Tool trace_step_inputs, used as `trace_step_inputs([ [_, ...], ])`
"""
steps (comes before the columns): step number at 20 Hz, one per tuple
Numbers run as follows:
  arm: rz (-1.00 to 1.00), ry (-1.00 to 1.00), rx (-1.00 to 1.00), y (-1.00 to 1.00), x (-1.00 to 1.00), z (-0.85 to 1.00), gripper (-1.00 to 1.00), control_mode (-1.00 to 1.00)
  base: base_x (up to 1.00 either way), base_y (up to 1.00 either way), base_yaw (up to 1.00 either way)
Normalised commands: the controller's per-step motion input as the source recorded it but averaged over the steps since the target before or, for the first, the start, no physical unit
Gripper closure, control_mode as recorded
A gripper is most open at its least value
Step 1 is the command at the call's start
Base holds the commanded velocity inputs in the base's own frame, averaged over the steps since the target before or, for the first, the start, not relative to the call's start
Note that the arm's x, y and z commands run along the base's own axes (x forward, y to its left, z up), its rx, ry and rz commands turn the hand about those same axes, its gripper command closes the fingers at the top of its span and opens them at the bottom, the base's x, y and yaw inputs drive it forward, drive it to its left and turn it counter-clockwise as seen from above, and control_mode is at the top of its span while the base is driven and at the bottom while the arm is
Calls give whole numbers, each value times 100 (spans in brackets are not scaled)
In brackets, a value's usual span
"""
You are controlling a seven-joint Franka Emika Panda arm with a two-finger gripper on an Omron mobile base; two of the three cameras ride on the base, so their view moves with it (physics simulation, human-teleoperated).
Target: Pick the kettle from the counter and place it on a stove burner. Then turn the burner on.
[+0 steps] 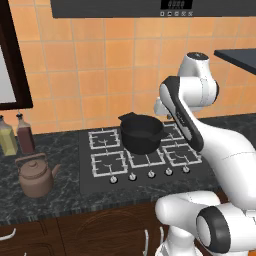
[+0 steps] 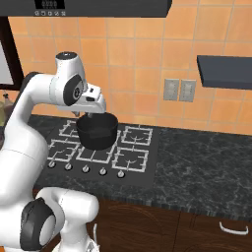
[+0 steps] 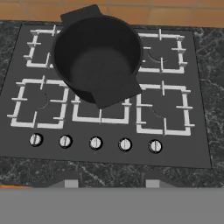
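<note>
The desk (image 1: 65, 197), a dark marbled stone top over brown wooden cabinets, is running across the scene below an orange tiled wall (image 1: 90, 65). The white arm (image 1: 200, 135) is rising from the near side and bending over the stove (image 3: 192, 131), which is sitting set into the desk near its middle, with white-grey burner grates and a row of five round knobs (image 3: 95, 143) lining its front edge.

A large black pot (image 1: 141, 133) is standing on the stove, at the centre toward the back row of burners, its two flat handles sticking out toward the back left and the front right as the hand view shows it. The pot is looking empty inside.

The fingers (image 2: 84, 114) are hanging above the stove, just over the black pot's rim in the right base view, with nothing between them; whether they are standing open or closed I cannot tell, since their tips are barely showing.

The kettle (image 1: 35, 175), squat and brown-copper with an arched handle and a knobbed lid, is sitting upright on the desk well to the left of the stove, toward the front edge, apart from the arm. Just behind it, near the wall edge of the desk, a dark-red bottle (image 1: 24, 134) and a yellowish bottle (image 1: 7, 136) are standing side by side.
</note>
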Motion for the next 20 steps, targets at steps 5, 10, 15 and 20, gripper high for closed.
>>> trace_step_inputs([
  [5, 0, 0, 0, 34, -5, -3, -100, -100, 0, 0, 0],
  [10, 9, -3, 0, 51, -25, -17, -100, -100, 0, 0, 0],
  [15, 12, -2, 0, 71, -21, 0, -100, -100, 0, 0, 0],
  [20, 14, -2, 0, 79, -19, -1, -100, -100, 0, 0, 0],
])
